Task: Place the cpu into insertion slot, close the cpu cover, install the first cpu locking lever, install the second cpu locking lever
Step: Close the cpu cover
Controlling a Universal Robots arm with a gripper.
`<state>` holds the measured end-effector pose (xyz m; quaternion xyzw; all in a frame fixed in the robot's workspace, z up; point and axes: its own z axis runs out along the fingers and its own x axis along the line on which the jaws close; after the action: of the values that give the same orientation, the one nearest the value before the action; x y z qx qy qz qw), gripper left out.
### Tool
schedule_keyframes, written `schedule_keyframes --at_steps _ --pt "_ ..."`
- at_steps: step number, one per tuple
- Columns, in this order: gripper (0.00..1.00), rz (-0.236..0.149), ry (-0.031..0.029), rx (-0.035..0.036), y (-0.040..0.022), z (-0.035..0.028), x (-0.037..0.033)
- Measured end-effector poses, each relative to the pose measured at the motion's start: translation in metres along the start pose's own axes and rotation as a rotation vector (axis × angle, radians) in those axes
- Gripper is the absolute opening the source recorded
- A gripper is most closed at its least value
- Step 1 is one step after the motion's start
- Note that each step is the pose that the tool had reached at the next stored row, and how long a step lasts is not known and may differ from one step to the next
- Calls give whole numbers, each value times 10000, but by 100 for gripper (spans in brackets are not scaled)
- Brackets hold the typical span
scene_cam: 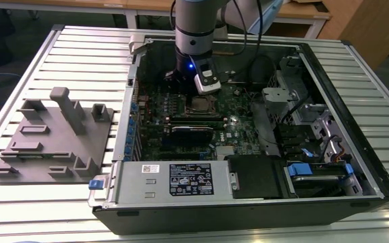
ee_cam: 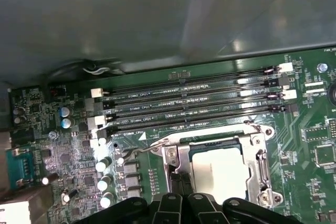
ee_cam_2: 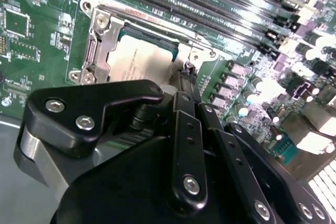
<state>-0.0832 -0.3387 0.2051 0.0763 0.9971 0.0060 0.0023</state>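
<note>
Cpu (ee_cam: 218,171), pale flat square, metal cpu cover (ee_cam: 258,161)

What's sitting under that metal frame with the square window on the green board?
The chip: its pale metal top shows through the window of the metal frame. The chip's edges and the socket beneath are covered, so the contacts cannot be seen.

The cpu (ee_cam: 218,170) lay seated, with the cpu cover (ee_cam: 261,163) flat around it. From the cpu, four memory slots (ee_cam: 189,103) ran at twelve o'clock, capacitors (ee_cam: 105,182) stood at nine, and the gripper (ee_cam: 178,187) sat near seven.
</note>
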Motion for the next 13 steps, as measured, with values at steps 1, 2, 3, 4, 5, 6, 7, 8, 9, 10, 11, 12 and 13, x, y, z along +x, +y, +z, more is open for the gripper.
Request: schedule_keyframes --at_steps 1,2,3,4,5,6,7,8,9,10,11,12,13 --pt "10 -1 1 0 0 -14 0" --pt "10 -1 0 -1 0 -26 0" --pt "10 0 1 -1 0 -38 0" --pt "10 -1 1 0 0 -50 0" --pt "10 0 1 0 0 -61 0" --pt "10 0 1 -1 1 -70 0" --pt "10 0 1 -1 1 -75 0" --pt "10 -1 0 -3 1 -75 -1" --pt "10 0 -1 -4 1 -75 -1" --pt "10 -1 -1 -3 1 -75 -1" --pt "10 -1 0 -3 1 -75 -1" --pt "10 -1 0 -1 1 -76 0" --pt "10 -1 0 -1 1 -76 0"
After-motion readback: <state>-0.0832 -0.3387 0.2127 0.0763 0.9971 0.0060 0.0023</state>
